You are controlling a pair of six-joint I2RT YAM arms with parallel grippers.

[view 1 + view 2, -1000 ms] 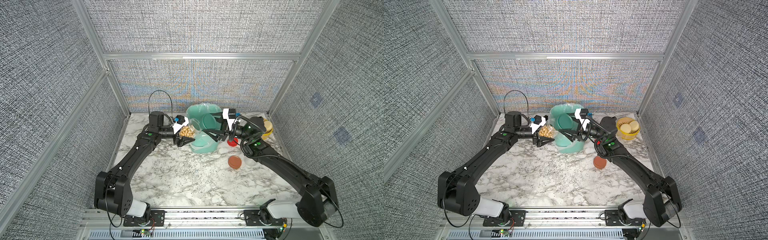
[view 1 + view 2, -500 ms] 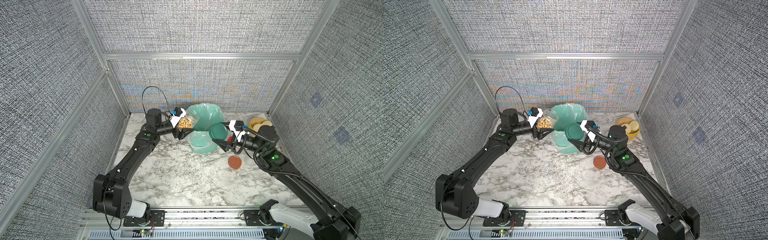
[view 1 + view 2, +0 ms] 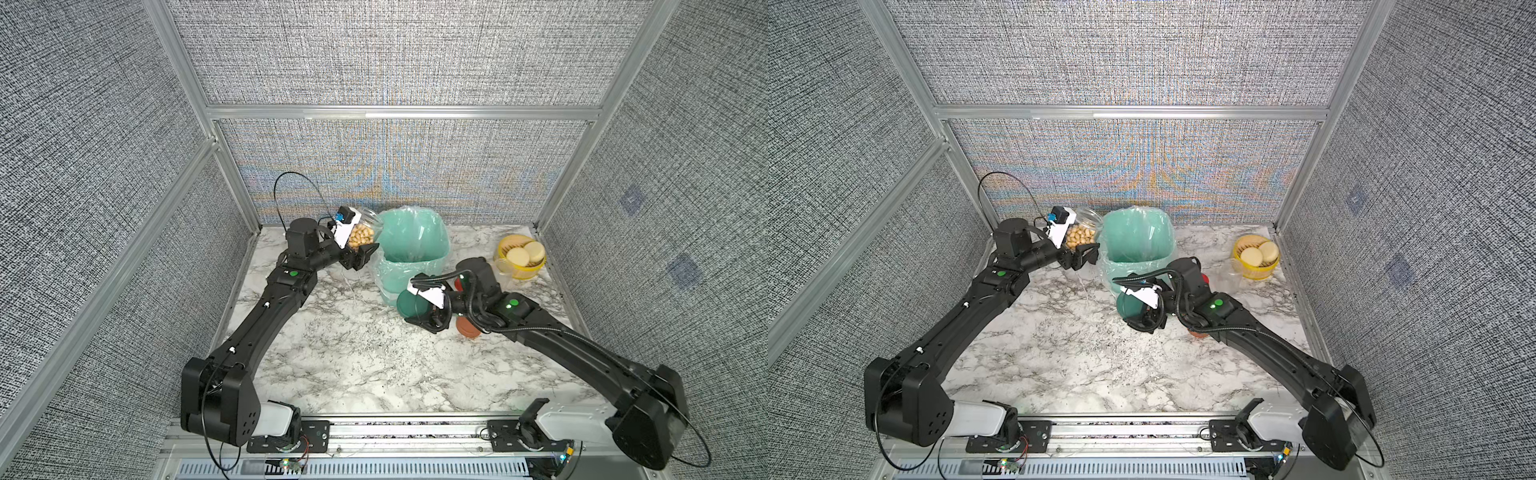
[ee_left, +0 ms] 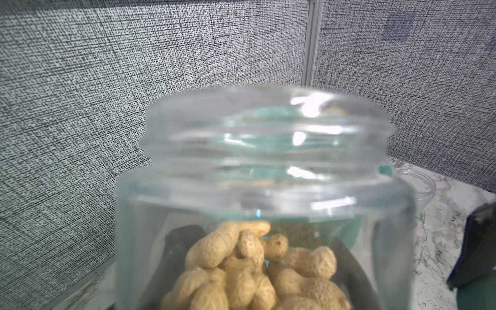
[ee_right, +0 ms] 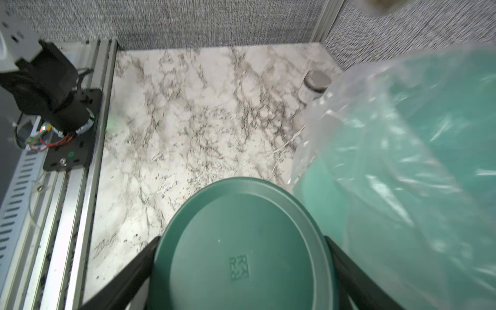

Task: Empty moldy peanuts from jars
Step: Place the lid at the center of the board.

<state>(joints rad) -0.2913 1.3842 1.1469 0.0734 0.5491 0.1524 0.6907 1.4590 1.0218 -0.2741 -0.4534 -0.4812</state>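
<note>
A clear jar point(image 3: 362, 227) without its lid, half full of tan moldy peanuts point(image 3: 360, 238), is tilted toward the left rim of the teal bin point(image 3: 441, 249). My left gripper point(image 3: 360, 245) is shut on the jar. In the left wrist view the jar point(image 4: 263, 171) fills the frame, the peanuts point(image 4: 255, 268) lie low in it, and a dark finger point(image 4: 175, 255) shows through the plastic. My right gripper point(image 3: 419, 309) is shut on a dark green lid point(image 3: 410, 306) in front of the bin, well above the table. The lid point(image 5: 241, 255) sits between both fingers in the right wrist view.
The bin point(image 3: 1158, 266) wears a clear plastic liner. A terracotta lid point(image 3: 467, 329) lies on the marble beside my right arm and a red lid point(image 3: 458, 284) peeks out behind it. A yellow bowl of cream discs point(image 3: 520, 257) stands back right. A silver-lidded tin point(image 5: 314, 85) stands left of the bin.
The green lid has come off the jar. My left gripper has lifted the jar back and left to the bin's rim. My right gripper has drawn the lid forward and down.
</note>
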